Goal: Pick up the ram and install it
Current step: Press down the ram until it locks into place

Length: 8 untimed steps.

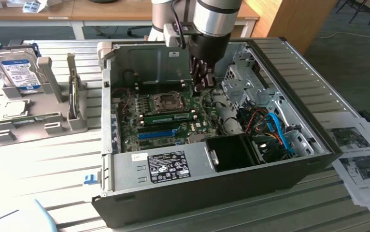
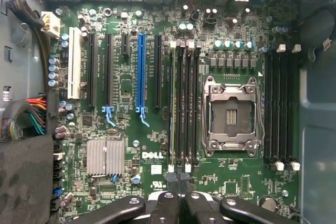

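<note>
The ram, a long green stick with a pale label, stands on edge in a memory slot on the motherboard, just in front of the CPU socket. From above, the ram is a thin pale edge in the outermost slot beside that socket. My gripper hangs inside the open computer case, above the board and toward the exterior view's right of the socket. Its black fingers are pressed together, so the gripper is shut with nothing in it and is apart from the ram.
A silver hard drive stands in a grey holder at the exterior view's left, with a thin dark-green strip in its front groove. A blue slot, the case walls, a drive cage, cables and papers surround the board.
</note>
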Tool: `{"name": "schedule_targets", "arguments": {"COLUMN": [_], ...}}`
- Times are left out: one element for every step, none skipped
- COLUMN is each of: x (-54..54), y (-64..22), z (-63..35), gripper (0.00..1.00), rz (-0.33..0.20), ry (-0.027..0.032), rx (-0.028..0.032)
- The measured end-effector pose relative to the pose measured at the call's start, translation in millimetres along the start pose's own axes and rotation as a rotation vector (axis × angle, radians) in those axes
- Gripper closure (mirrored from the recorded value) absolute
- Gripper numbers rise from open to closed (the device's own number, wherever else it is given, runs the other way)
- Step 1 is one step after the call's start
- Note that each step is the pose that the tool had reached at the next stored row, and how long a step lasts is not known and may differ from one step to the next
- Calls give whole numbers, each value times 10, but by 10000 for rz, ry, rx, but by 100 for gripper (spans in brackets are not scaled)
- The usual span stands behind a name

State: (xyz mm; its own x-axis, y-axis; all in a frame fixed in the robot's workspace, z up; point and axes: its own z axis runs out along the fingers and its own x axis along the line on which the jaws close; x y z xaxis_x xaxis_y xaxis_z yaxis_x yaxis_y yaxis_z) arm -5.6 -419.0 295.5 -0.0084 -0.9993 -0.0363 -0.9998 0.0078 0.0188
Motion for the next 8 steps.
{"name": "schedule_targets", "arguments": {"x": [0, 1, 1, 1, 2, 2, 3, 4], "y": [0, 0, -1, -1, -1, -1, -2, -2], "z": [8, 17, 27, 39, 52, 67, 83, 100], "gripper": [90, 90, 90, 90, 90, 90, 90, 90], "rz": [-1, 0, 0, 0, 0, 0, 0, 0], "ry": [0, 0, 0, 0, 1, -1, 0, 0], "rx": [-1, 0, 0, 0, 0, 0, 0, 0]}}
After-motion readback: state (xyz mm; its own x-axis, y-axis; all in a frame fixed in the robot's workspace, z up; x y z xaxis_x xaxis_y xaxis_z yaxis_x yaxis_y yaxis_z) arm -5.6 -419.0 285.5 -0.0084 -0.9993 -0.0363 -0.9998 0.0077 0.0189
